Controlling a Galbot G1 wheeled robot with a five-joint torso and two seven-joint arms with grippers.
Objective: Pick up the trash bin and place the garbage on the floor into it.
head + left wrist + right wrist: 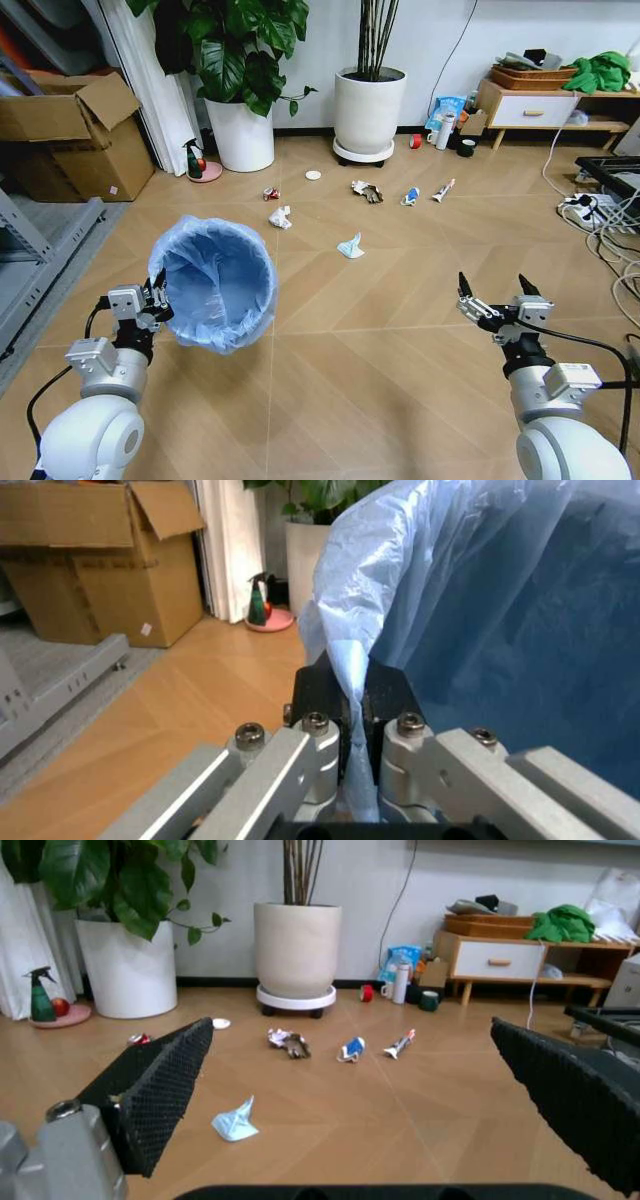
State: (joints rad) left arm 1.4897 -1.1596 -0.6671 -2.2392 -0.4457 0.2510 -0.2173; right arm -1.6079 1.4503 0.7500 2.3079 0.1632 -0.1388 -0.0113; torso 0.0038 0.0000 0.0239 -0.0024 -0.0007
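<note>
Now trash bin (pixel 222 283) tilted, mouth toward camera.

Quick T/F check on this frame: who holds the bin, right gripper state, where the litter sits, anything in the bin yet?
1. The left gripper is shut on the bin rim. True: in the left wrist view its fingers pinch the blue bag edge.
2. The right gripper holds a paper wad. False: it is open and empty, held above the floor.
3. The litter is already in the bin. False: the paper wad, red can, white lid and tube lie on the floor ahead.
4. The bin is tilted, its mouth facing the head camera. True.
5. A blue-white scrap is the litter nearest the robot. True.
</note>
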